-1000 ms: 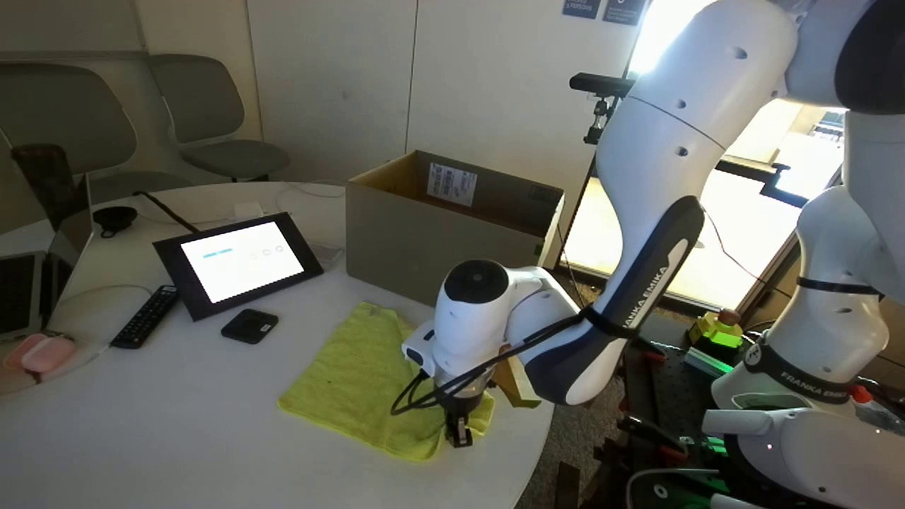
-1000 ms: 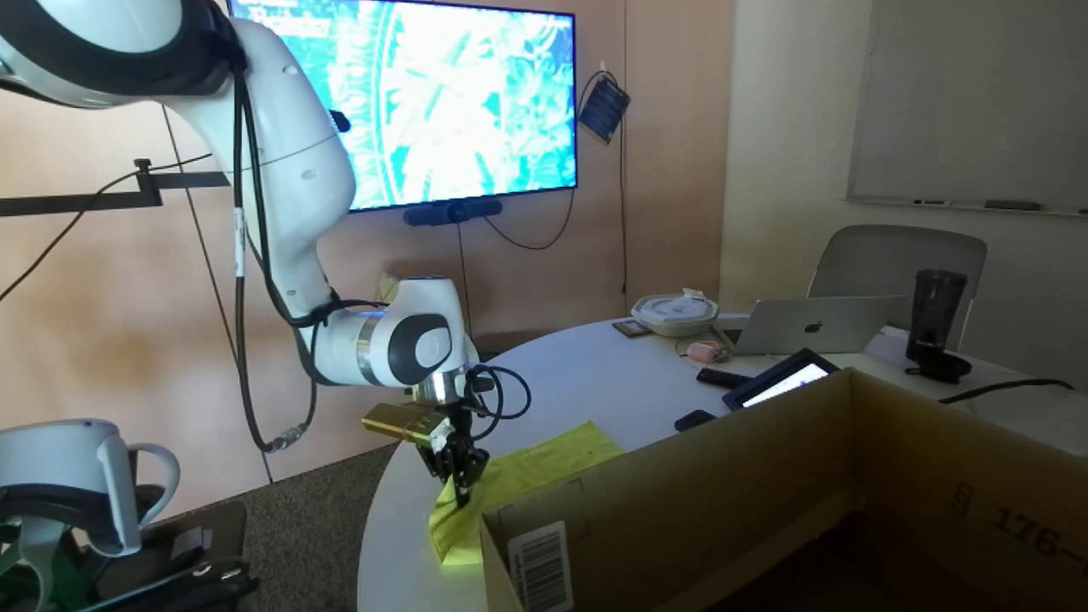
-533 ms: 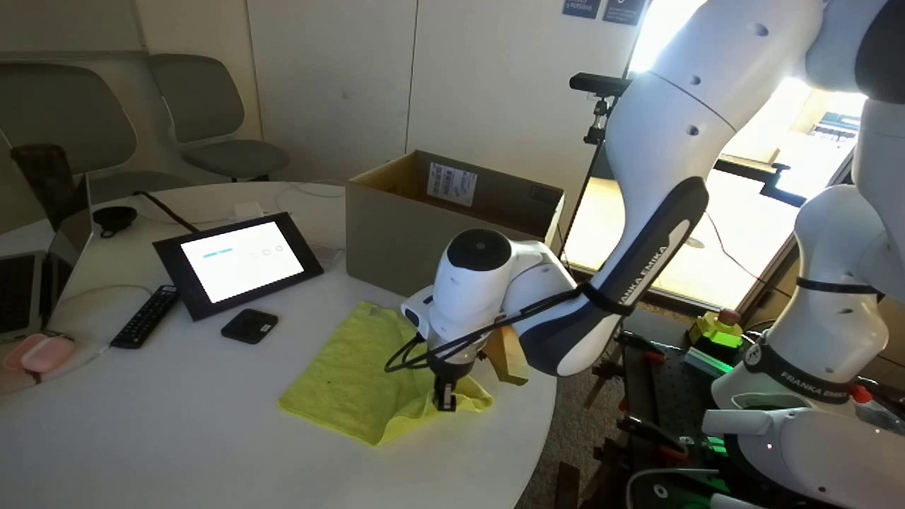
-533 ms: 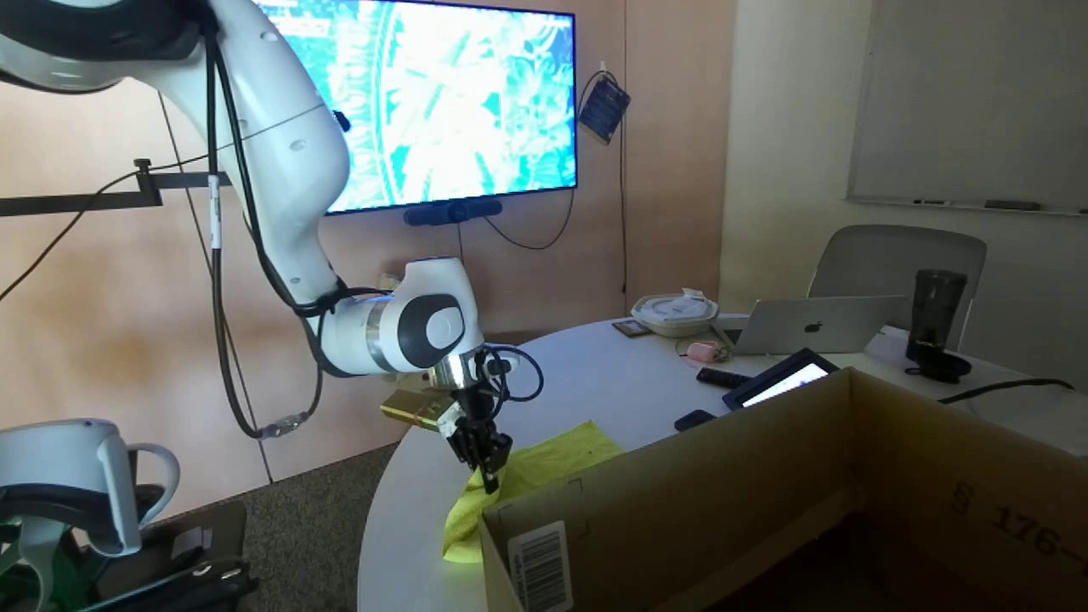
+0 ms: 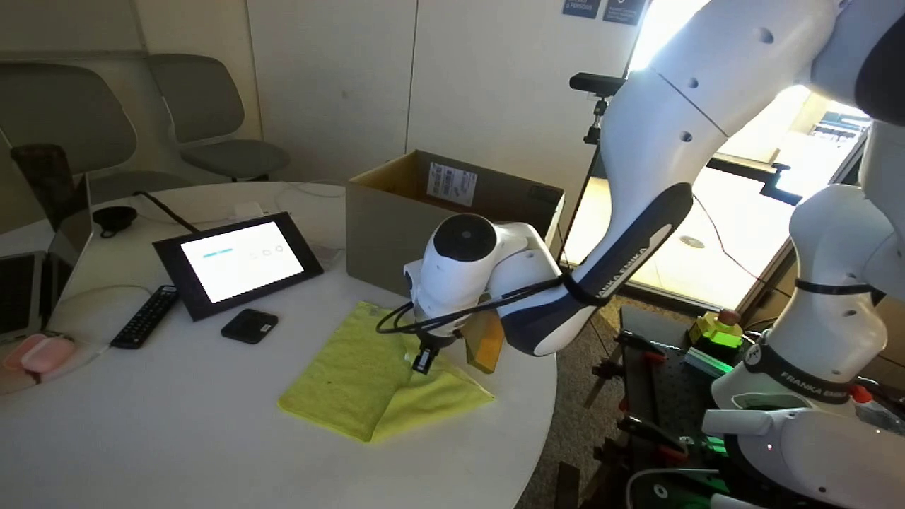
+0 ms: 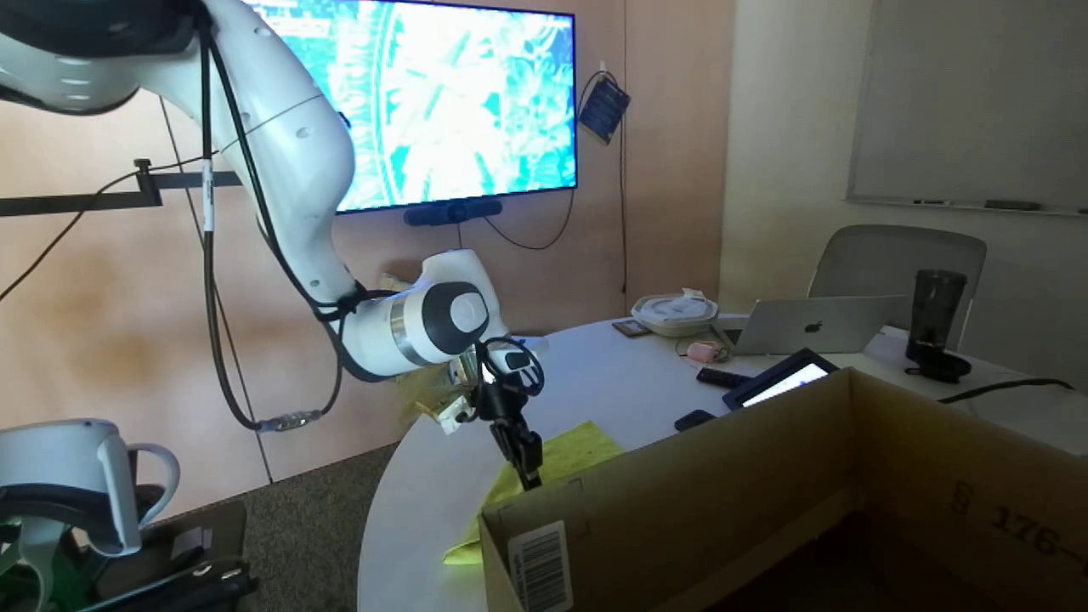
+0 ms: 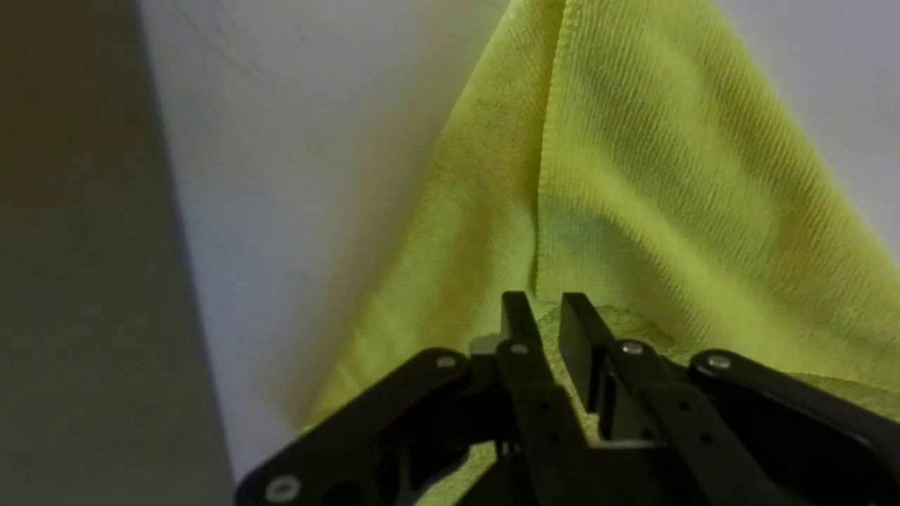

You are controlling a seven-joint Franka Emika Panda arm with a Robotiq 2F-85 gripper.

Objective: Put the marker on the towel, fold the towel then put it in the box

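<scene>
Well, gripper at towel edge, tbl gap twd box

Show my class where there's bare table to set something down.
In an exterior view, the widest bare patch of table is bordered by the towel, black block, remote and pink case. A slimmer strip separates the towel from the table's curved edge. It's crowded around laptop, remote and tablet, and where gripper and towel sit near the box.

The yellow-green towel, partly folded over itself, lies near the curved edge of the table; just beside it the brown cardboard box stands open-topped, a white label inside.
</scene>
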